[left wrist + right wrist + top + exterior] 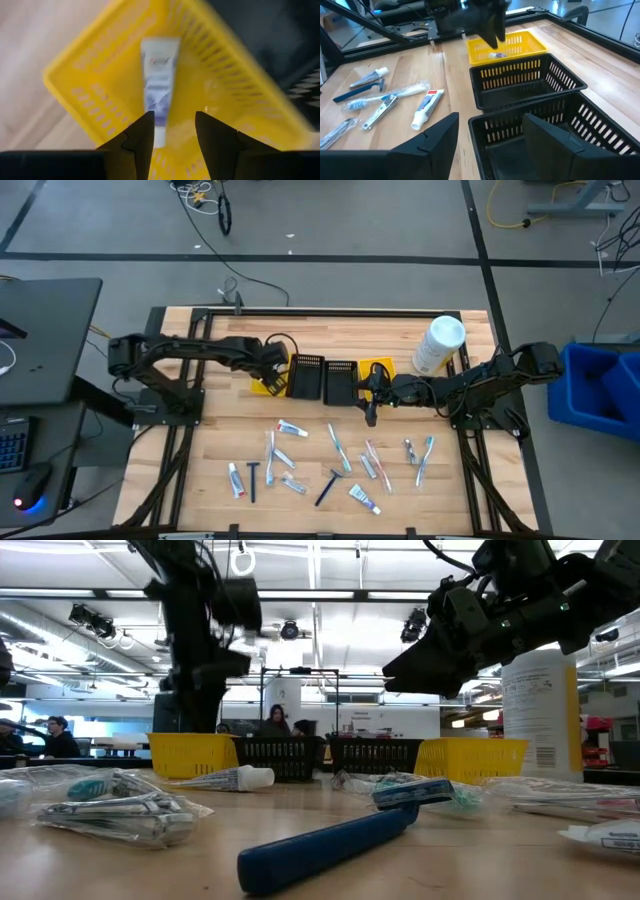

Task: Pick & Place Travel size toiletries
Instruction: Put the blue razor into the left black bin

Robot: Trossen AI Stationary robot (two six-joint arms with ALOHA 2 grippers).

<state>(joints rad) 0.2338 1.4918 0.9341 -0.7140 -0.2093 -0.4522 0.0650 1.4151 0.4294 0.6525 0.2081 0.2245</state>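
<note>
Toothpaste (160,82) lay in the yellow basket (90,107) beneath the left gripper (172,132), fingers apart; the right gripper (490,132), also spread and empty, hovered over a black basket (560,125).

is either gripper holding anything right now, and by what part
Nothing is held. The left gripper hangs open over the yellow basket, where a toothpaste tube lies loose. The right gripper is open and empty.

Both arms are matte black, built from chunky jointed segments with thin black cables looped along them. Each pincer ends in two flat, dark, wedge-shaped fingers (140,140) with angular stepped edges.
</note>
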